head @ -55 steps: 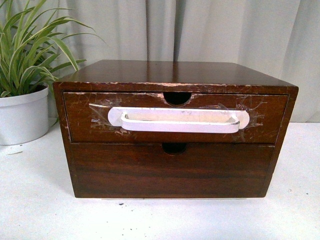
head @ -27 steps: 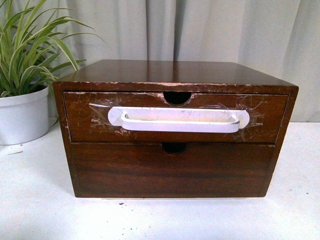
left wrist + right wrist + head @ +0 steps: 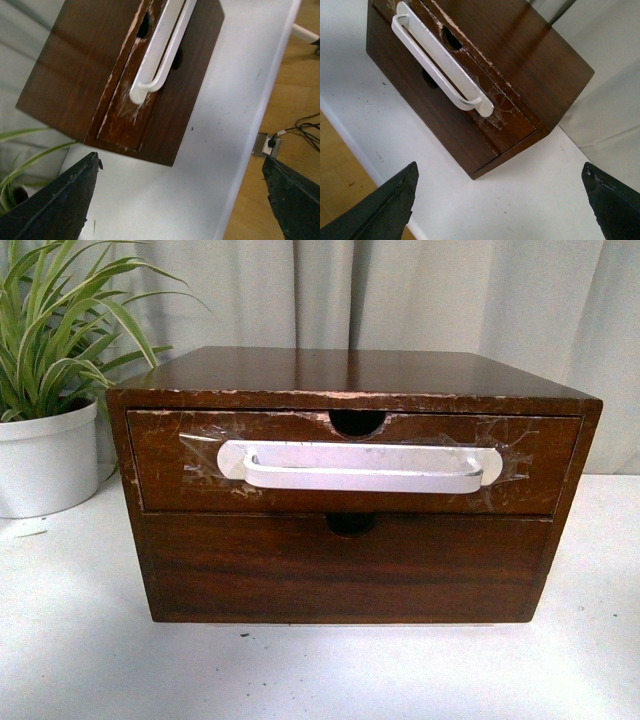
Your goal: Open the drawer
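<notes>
Two drawers in this little dark brown wooden chest [image 3: 350, 370], and the one I'm after is the top one: the scratched dark brown wooden drawer front [image 3: 440, 432] with the long white handle [image 3: 362, 468] taped across it and a half-round notch [image 3: 357, 422] in its top edge. It sits flush with the chest, so I'd call it fully shut. The plain handle-less drawer front [image 3: 345, 575] underneath isn't my job.

The chest stands on the white counter [image 3: 320, 680] facing me square on. A striped leafy plant in a white pot [image 3: 45, 455] is off to its left, well apart from the handle, so it shouldn't get in the way.

My left tool [image 3: 179, 162] is spread wide with nothing in it, looking down at the handle's left end. My right tool [image 3: 499, 170] is the same, wide open and empty, over by the right end. Neither touches anything.

Open makes sense here, since the bar stands off the wood with a gap behind it to hook into. My guess is one tool goes around the bar, closes, and pulls straight toward me. Worries: the tape peeling, or the whole chest sliding instead of the drawer, so the other tool might need to brace it.
</notes>
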You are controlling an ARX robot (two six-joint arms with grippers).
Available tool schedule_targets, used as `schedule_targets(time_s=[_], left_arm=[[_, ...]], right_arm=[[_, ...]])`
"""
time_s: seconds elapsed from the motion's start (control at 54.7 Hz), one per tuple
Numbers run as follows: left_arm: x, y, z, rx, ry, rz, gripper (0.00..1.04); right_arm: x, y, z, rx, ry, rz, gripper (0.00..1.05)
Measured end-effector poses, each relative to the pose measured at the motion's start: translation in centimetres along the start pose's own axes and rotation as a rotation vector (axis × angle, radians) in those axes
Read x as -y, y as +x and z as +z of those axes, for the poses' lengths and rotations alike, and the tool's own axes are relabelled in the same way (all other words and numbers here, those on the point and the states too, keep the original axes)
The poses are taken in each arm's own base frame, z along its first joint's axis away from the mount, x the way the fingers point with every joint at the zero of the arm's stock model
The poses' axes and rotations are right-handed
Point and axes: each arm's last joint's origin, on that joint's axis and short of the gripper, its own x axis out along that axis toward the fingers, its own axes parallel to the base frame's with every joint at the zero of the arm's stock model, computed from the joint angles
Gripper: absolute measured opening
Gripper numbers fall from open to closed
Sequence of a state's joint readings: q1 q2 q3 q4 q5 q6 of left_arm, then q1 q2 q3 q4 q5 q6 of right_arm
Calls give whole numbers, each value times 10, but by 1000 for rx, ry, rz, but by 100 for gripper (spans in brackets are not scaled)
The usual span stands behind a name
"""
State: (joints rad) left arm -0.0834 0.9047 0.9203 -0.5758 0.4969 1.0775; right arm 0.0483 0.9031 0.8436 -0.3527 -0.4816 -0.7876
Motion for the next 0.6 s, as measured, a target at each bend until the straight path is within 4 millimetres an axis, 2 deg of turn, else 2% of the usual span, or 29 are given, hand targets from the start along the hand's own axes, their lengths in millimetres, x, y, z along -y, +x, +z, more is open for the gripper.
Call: schedule_targets(time_s=[0.11, 0.183, 0.366, 0.604], left_arm=[[-11, 12, 19, 14, 60, -80, 98], [-21, 29, 26, 20, 72, -107, 98], [-30, 77, 27, -1, 54, -169, 98], [-26, 116, 29, -22, 52, -220, 98]], right_arm=[[8, 10, 10, -29, -78, 11, 96], [10, 19, 13, -50, -129, 26, 96], [4, 45, 10, -100, -176, 110, 96], [0, 67, 5, -136, -197, 196, 96]])
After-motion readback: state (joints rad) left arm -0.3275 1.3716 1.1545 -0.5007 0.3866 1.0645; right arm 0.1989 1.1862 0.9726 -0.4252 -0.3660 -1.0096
